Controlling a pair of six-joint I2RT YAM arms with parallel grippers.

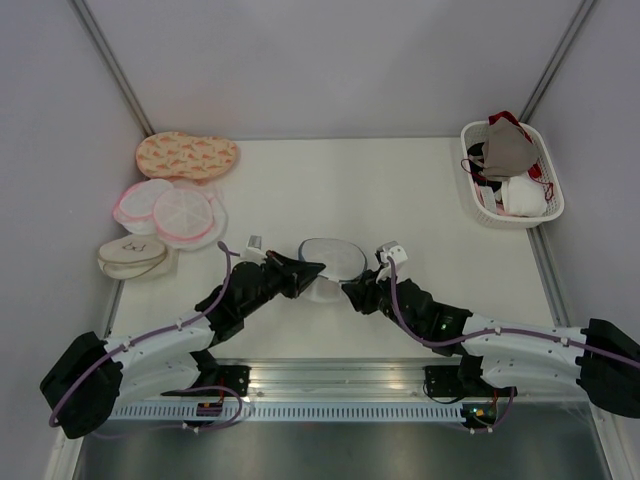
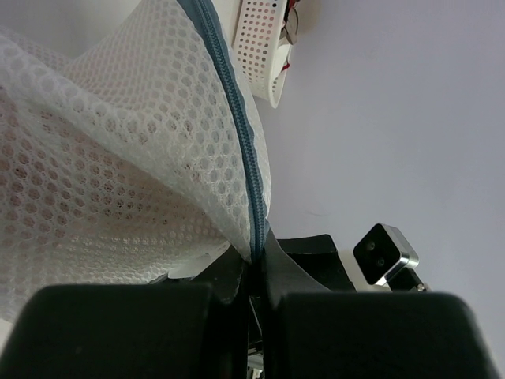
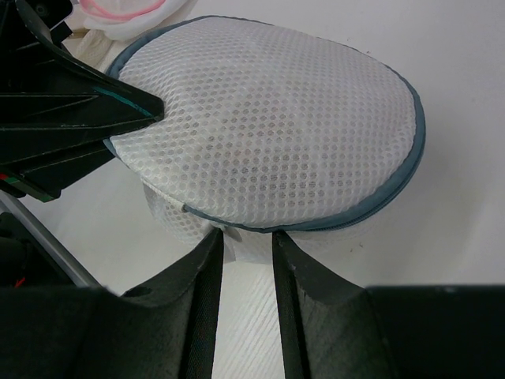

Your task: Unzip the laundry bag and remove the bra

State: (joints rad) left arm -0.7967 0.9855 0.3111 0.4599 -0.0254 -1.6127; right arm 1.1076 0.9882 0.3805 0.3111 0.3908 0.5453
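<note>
The laundry bag (image 1: 332,260), a round white mesh dome with a blue-grey zipper rim, is held up off the table between my two grippers. My left gripper (image 1: 316,268) is shut on its zipper rim (image 2: 254,237) at the left side, and the mesh (image 2: 118,181) rises above the fingers. My right gripper (image 1: 349,289) is at the near rim of the bag (image 3: 268,118). Its jaws stand a finger-width apart, with white mesh of the lower half (image 3: 248,316) between them. The upper half is still zipped to the lower half. The bra is not in view.
A white basket (image 1: 545,170) at the back right holds a taupe bra (image 1: 506,148) and a white garment (image 1: 525,196). At the back left lie an orange patterned case (image 1: 187,155), pink-rimmed mesh cases (image 1: 165,210) and a beige case (image 1: 132,255).
</note>
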